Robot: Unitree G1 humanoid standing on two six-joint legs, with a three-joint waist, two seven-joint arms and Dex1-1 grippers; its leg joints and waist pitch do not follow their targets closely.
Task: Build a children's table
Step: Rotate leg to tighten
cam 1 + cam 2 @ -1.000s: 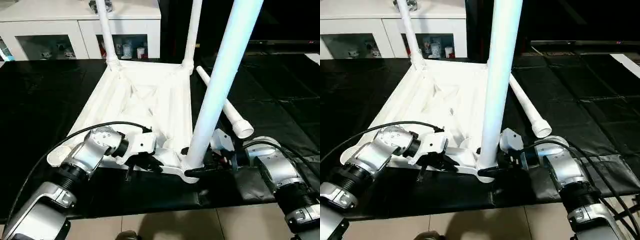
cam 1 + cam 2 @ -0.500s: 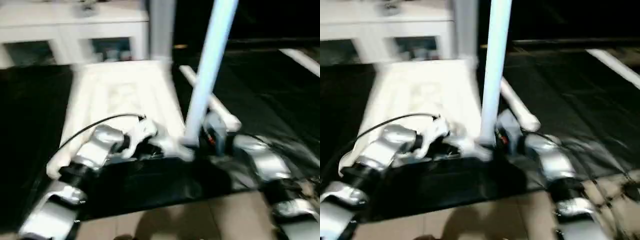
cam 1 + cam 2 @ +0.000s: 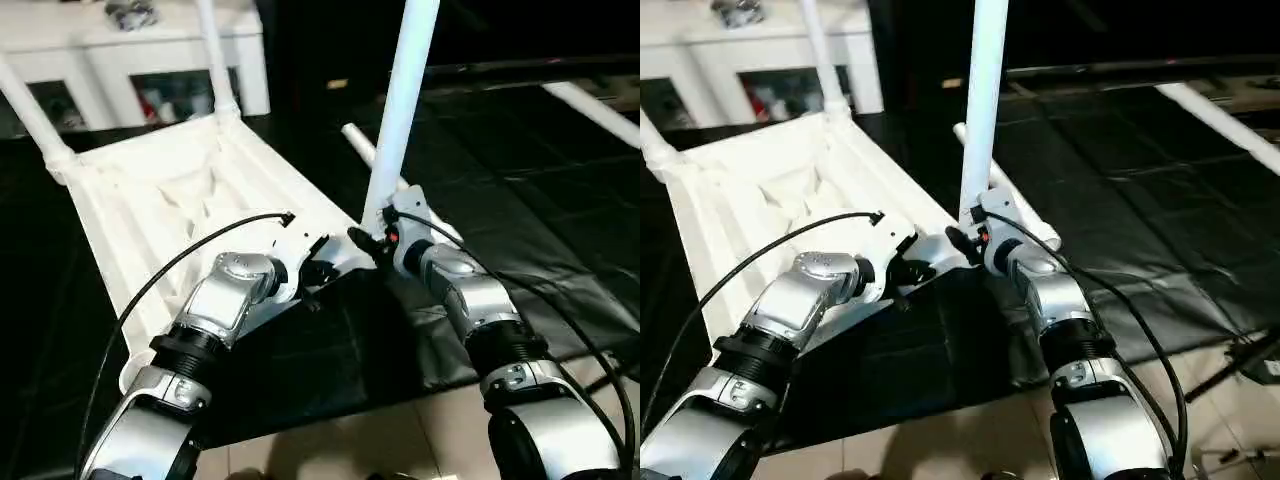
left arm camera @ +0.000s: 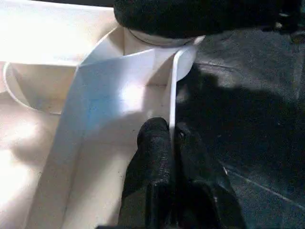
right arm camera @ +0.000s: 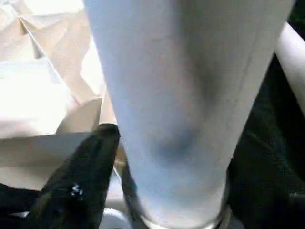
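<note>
White tabletop [image 3: 150,190] upside down, three legs [image 3: 400,110] upright, fourth lying.

The robot has two shiny silver arms, round like tubes. Each one has black rings near the elbow and a rounded silver knob at the wrist. The left arm [image 3: 215,315] has a thin black cable that loops up and over it. The right arm [image 3: 480,315] has black cables running down along its side. Small white parts sit at the wrists. The left gripper's fingers [image 4: 152,171] are black and chunky
</note>
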